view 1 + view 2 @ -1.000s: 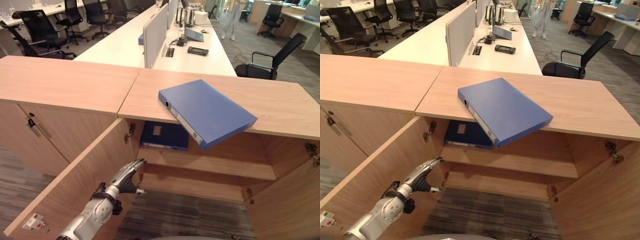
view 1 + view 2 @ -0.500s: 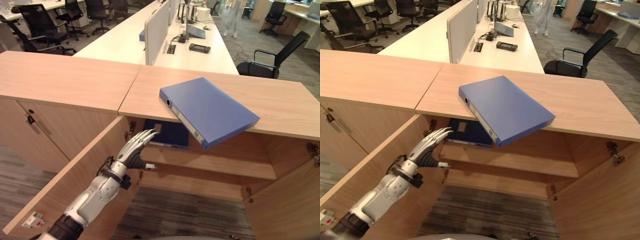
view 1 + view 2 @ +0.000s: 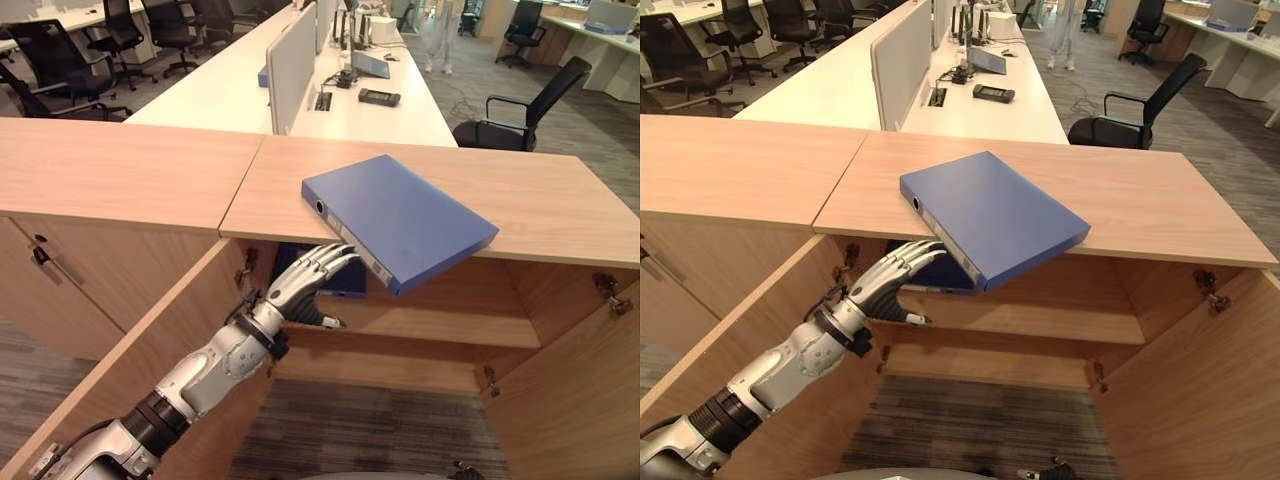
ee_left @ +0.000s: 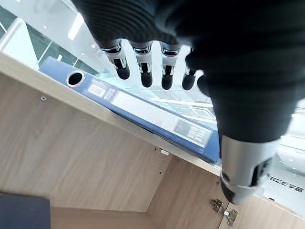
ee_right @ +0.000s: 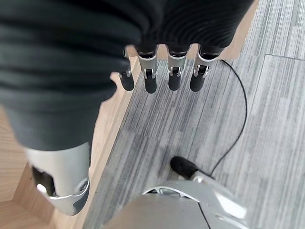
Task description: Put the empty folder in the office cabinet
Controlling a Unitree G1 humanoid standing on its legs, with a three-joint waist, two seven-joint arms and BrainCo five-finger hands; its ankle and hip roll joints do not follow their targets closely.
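1. The blue folder (image 3: 400, 217) lies flat on the wooden cabinet top (image 3: 560, 205), centre of the left eye view, turned at an angle. Its spine corner juts out past the front edge of the top, over the open cabinet.
2. The left hand (image 3: 303, 283) reaches in from the lower left of the left eye view, raised in front of the open cabinet, just below the folder's overhanging edge. Its fingers (image 3: 335, 257) are straight and spread, released, grasping nothing; the tips sit close under the folder's spine, and contact cannot be told.
3. In the left wrist view the left hand's dark fingertips (image 4: 146, 78) point at the folder's spine with its round finger hole (image 4: 75, 78), and a gap shows between them and the spine.
4. The cabinet's left door (image 3: 130, 360) stands open along the lower left of the left eye view, and the right door (image 3: 590, 380) stands open at the lower right.
5. Inside, on the upper shelf (image 3: 440, 325), another dark blue folder (image 3: 345, 278) lies behind the left hand.
6. The right hand (image 5: 62, 95) shows in the right wrist view, over grey carpet (image 5: 267, 124), its fingers (image 5: 174, 76) straight and relaxed, holding nothing.
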